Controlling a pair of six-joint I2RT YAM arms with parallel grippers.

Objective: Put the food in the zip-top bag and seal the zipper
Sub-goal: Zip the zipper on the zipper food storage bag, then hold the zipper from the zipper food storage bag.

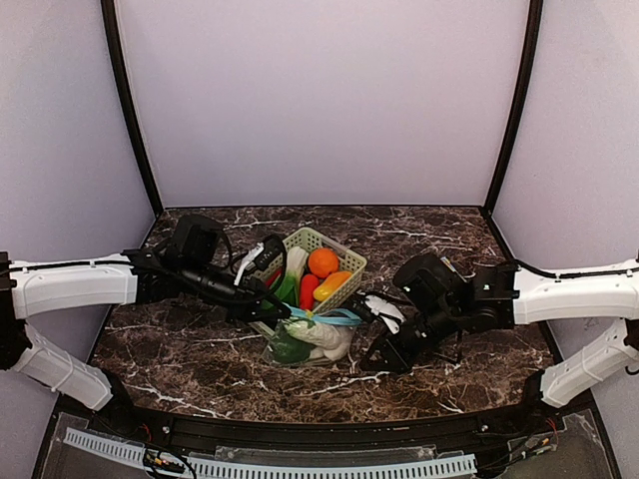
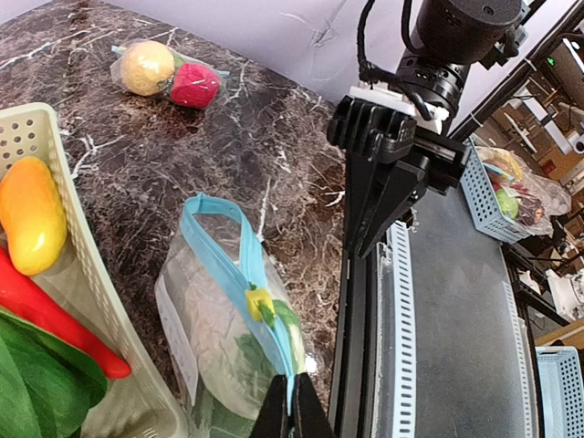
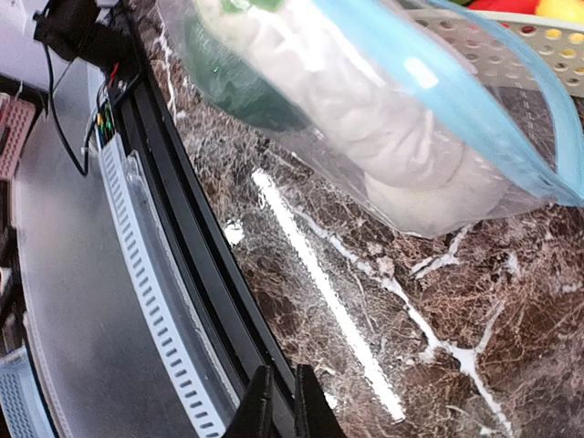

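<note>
Two black fingers of the left gripper (image 2: 292, 415) are pressed together on the pale blue zipper strip (image 2: 214, 224) of the clear plastic zip-top bag (image 2: 214, 338), pinching it. A small yellow slider (image 2: 260, 304) sits on the strip just beyond the fingertips, and past it the strip bows into a loop. Inside the bag lie a white toy radish (image 3: 383, 119) and dark green toy leafy greens (image 3: 228, 73). The bag rests on the dark brown marble-patterned table (image 3: 456, 310), just near of the pale green lattice plastic basket (image 2: 87, 265). That basket holds a yellow-orange toy fruit (image 2: 32, 224), a long red toy chilli (image 2: 55, 319), a round toy orange (image 1: 322, 262) and green leaves (image 2: 36, 392). To the bag's right, apart from it, the right gripper (image 3: 278, 411) has its fingers nearly together with nothing between them, by the table's near edge. Well apart from the first bag lies a second small clear bag (image 2: 164, 73) holding a yellow and a red fruit.
</note>
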